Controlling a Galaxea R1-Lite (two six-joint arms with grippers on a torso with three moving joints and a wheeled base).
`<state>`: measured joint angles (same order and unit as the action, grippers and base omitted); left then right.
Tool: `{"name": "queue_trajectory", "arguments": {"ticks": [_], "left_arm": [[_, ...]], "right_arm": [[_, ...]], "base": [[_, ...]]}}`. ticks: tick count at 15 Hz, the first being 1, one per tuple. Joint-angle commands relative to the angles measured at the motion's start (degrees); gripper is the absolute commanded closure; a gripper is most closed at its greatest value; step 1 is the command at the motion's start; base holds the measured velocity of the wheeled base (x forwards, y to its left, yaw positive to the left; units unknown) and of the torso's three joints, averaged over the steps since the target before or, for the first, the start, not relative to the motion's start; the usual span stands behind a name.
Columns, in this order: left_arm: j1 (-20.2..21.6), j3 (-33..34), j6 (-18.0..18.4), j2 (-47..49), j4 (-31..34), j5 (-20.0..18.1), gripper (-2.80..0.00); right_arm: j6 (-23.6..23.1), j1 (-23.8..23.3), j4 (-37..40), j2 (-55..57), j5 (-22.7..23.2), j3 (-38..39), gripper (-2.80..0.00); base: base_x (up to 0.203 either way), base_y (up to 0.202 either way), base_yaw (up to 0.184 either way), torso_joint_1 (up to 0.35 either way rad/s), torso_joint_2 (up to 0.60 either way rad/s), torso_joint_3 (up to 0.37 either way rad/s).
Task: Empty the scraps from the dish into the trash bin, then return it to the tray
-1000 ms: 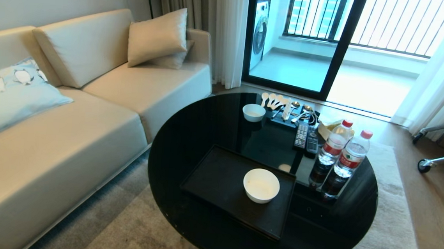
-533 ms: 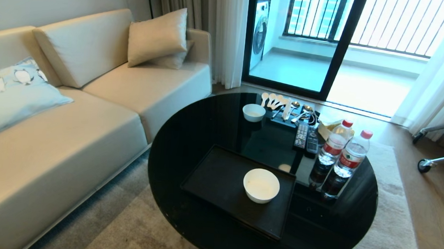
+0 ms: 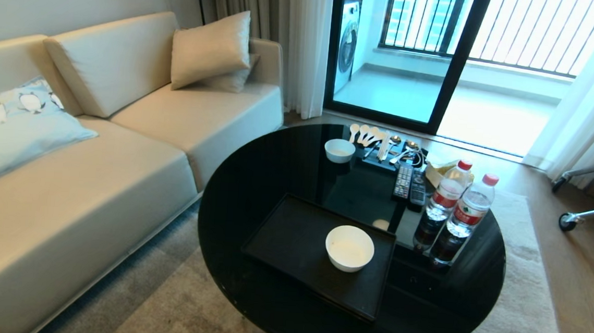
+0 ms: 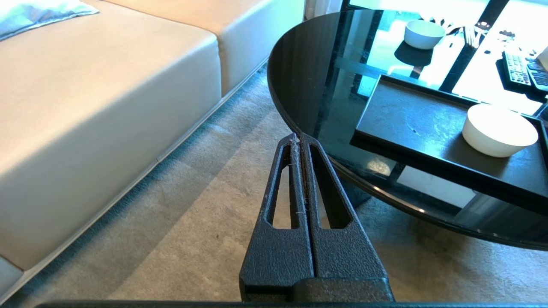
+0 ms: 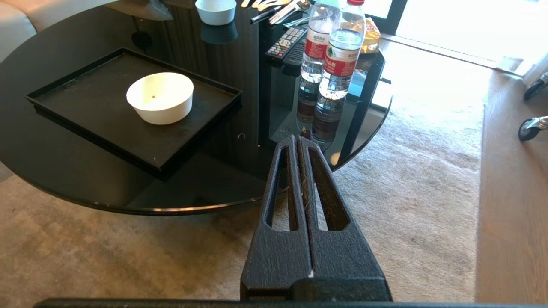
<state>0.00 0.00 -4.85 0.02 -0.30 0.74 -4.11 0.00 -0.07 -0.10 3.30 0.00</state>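
My right gripper (image 5: 298,139) and left gripper (image 4: 299,136) are both clenched on nothing, short of the table's near edge. Dish (image 3: 350,248) sits at three o'clock on the tray (image 3: 292,239), looking empty; no bin visible. Judgement: nothing left to lift, keep clear. Bottles' (image 3: 469,210) red labels unreadable.

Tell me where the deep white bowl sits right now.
In the head view, the glossy white round bowl stands on the right part of the flat black rectangular tray, on the round black glass table, left of two water bottles.
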Motion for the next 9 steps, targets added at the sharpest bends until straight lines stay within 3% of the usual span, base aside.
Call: {"name": "queue_trajectory", "arguments": {"ticks": [1,9], "left_arm": [[0.00,0.00,-0.07,-0.02,-0.05,0.05,0.00],[0.00,0.00,-0.07,-0.02,-0.05,0.05,0.00]], "right_arm": [[-0.02,0.00,-0.01,0.10,0.04,0.00,0.00],[0.07,0.00,-0.01,0.10,-0.22,0.00,0.00]], "base": [[0.000,0.000,0.000,0.000,0.00,0.000],[0.000,0.000,0.000,0.000,0.00,0.000]]}}
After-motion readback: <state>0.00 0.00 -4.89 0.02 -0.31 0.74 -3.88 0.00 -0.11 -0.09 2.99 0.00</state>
